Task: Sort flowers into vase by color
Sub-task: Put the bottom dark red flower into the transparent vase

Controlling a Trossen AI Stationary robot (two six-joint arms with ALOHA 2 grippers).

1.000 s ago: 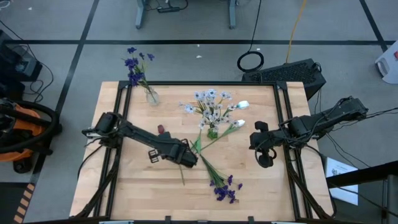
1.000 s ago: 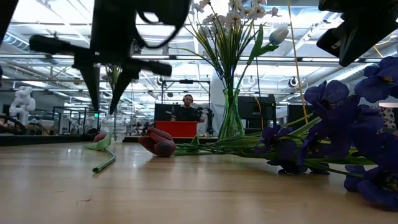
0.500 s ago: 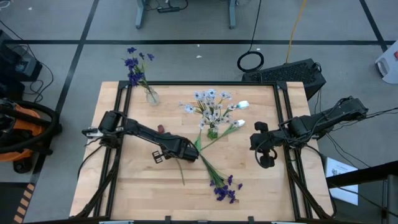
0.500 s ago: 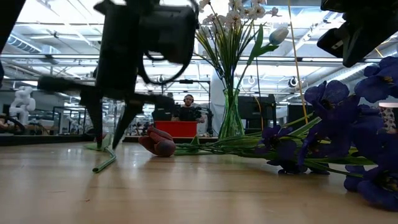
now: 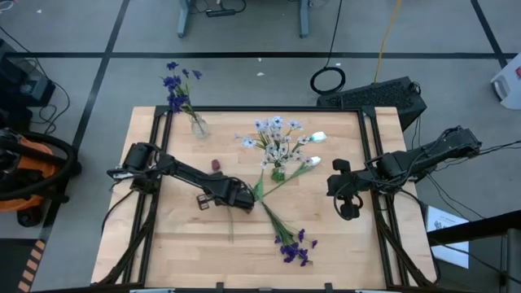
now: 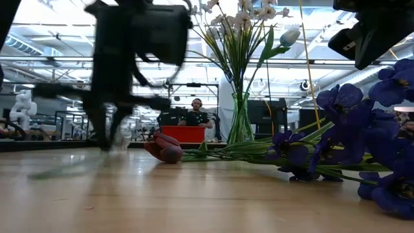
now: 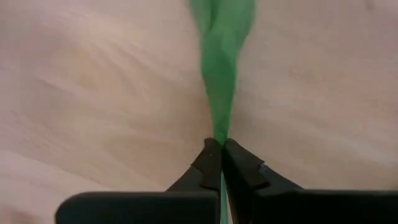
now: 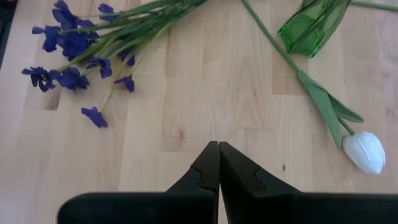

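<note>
My left gripper (image 5: pixel 246 200) is low at mid-table, shut on the green stem of a dark red tulip whose bud (image 5: pixel 216 165) shows beyond the arm. In the low view this gripper (image 6: pixel 110 137) is blurred. My right gripper (image 5: pixel 346 205) hovers shut near the table's right side and touches nothing. A clear vase (image 5: pixel 198 125) at the far left holds purple-blue flowers. A green vase (image 5: pixel 278 172) holds pale white-lilac clusters. A white tulip (image 8: pixel 365 151) and a purple-blue bunch (image 5: pixel 293 244) lie flat on the table. My left gripper pinches the tulip's green stem (image 7: pixel 219 132) between its two shut fingers, coming from above and pointing down. The hold is partway along the stem, between the bud and the cut end. The stem is blurred, and I cannot tell whether it is clear of the table.
Dark red buds (image 6: pixel 165 150) lie beside the green vase (image 6: pixel 240 120), their stems running toward the purple-blue bunch (image 6: pixel 362 155). Bare wood shows at the near left (image 5: pixel 163 244) and between the right gripper and the bunch (image 8: pixel 205 93). A person sits far behind the table (image 6: pixel 196 111).
My left gripper has come down onto the table from above and shut on the tulip stem it was straddling. The stem's cut end has swung toward the table's left, and the bud has shifted slightly toward the far right.
</note>
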